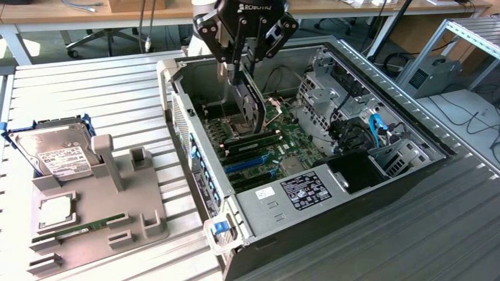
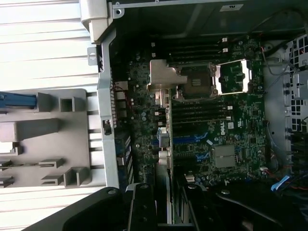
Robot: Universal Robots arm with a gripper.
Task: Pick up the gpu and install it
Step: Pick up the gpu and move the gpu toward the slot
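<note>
The gpu [image 1: 252, 100], a thin black card with a round fan face, hangs on edge inside the open computer case [image 1: 181, 126]. My gripper [image 1: 243, 65] is shut on its upper edge, just above the case's rim. The card's lower end hovers over the green motherboard [image 1: 291, 145], near the processor socket and above the blue slots [image 1: 246, 164]. In the wrist view the gpu [image 2: 167, 144] shows edge-on between my fingers [image 2: 142, 207], with its silvery bracket [image 2: 162, 79] at the far end, over the motherboard [image 2: 231, 120].
A grey parts holder [image 1: 117, 193] stands on the slatted table at the exterior view's left, carrying a silver hard drive [image 1: 53, 153] and a green memory stick [image 1: 82, 226]. Drive cages and cables [image 1: 367, 132] fill the case's side at the exterior view's right.
</note>
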